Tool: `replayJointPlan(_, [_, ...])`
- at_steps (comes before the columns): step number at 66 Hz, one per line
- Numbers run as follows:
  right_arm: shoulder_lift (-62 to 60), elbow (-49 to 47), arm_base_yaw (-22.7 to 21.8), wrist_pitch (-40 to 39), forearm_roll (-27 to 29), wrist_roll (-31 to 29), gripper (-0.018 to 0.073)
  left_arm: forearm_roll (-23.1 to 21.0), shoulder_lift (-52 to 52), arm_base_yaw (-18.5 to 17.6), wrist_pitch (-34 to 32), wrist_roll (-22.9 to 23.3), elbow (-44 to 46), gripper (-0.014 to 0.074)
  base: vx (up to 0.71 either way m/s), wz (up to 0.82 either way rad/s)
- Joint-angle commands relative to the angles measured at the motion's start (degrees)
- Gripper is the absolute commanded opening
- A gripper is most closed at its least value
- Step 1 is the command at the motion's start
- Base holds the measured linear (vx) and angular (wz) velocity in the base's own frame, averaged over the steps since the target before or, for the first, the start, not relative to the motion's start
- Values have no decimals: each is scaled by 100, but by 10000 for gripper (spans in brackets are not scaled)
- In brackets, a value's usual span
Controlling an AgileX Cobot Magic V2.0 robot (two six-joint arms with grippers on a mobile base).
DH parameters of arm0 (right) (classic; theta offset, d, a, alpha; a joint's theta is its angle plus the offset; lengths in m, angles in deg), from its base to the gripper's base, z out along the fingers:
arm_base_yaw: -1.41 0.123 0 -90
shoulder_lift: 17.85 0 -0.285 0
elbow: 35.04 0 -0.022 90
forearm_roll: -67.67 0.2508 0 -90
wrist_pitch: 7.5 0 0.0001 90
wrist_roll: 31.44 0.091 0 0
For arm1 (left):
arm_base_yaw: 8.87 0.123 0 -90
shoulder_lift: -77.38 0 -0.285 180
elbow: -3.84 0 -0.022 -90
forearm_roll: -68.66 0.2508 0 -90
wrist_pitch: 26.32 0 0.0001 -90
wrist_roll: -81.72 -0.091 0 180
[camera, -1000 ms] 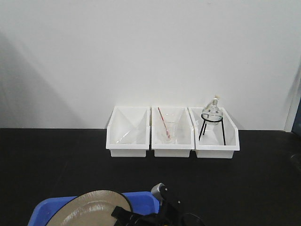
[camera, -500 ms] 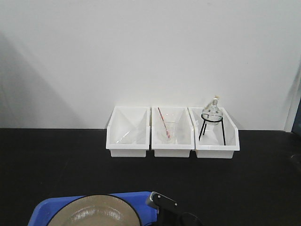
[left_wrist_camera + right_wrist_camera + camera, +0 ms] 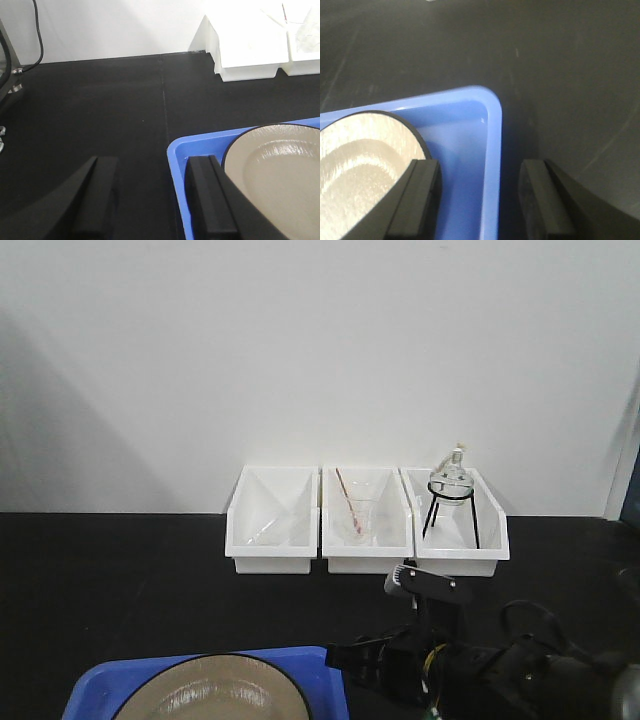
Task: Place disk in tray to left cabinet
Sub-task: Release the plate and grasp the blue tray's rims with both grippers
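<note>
The tan disk (image 3: pixel 210 692) with its thin black rim lies flat in the blue tray (image 3: pixel 92 685) at the table's near edge. In the left wrist view my left gripper (image 3: pixel 152 166) is open across the tray's (image 3: pixel 200 144) left rim, one finger (image 3: pixel 209 200) inside beside the disk (image 3: pixel 280 175), the other over the table. My right gripper (image 3: pixel 480 167) is open across the tray's (image 3: pixel 465 114) right rim, its left finger (image 3: pixel 417 197) by the disk (image 3: pixel 360 160). From the front the right gripper (image 3: pixel 338 655) sits at the tray's right end. The cabinet is out of view.
Three white open-front bins (image 3: pixel 272 525) stand in a row against the white wall. The middle one holds a glass with a red rod (image 3: pixel 355 512), the right one a round flask on a black tripod (image 3: pixel 450 485). A black cable (image 3: pixel 37 35) hangs at the far left.
The disk went from tilted above the tray to lying flat in it. My right arm let it go, drew back to the right and now straddles the tray's right rim.
</note>
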Motion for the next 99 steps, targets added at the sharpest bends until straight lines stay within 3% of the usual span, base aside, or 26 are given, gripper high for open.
replayJointPlan(1, [-484, -286, -31, 384, -289, -605, 428, -53, 37, 3, -374, 33, 200, 440, 0, 0])
replayJointPlan(10, [-480, -1065, -27, 3000, -306, -1185, 428, -53, 248, 3, 279, 33, 394, 448, 0, 0])
replayJointPlan(15, [-410, -1500, -27, 3616, -292, -1578, 428, -97, 594, 3, 791, 33, 682, 458, 0, 0])
replayJointPlan(29, [-325, -1700, -27, 3002, -200, -1600, 428, -1120, 2098, 3, 1716, 22, 1701, 459, 0, 0])
replayJointPlan(35, [-233, -1706, -27, 2857, 193, -1600, 420, -1315, 2743, 3, 1881, -4, 2070, 459, 0, 0])
replayJointPlan(41, [-48, -1784, -47, 3208, 805, -1963, 412, -1302, 3257, 3, 1880, -24, 2329, 459, 0, 0])
replayJointPlan(50, [489, -2149, -433, 3847, 2129, -3166, 411, -1299, 3859, -2, 1788, -24, 2617, 459, 0, 0])
replayJointPlan(56, [780, -2375, -827, 3860, 3156, -3834, 411, -1296, 4124, -2, 1740, -37, 2683, 459, 0, 0])
replayJointPlan(64, [1091, -2602, -1077, 3952, 3924, -4638, 411, -1302, 4439, -2, 1665, -192, 2683, 459, 0, 0])
replayJointPlan(76, [1411, -2685, -930, 3927, 4327, -5214, 411, -1411, 4856, -7, 1466, -330, 2683, 459, 0, 0])
replayJointPlan(99, [1734, -2685, -539, 3922, 4350, -5364, 411, -1551, 5135, -7, 1318, -330, 2683, 459, 0, 0])
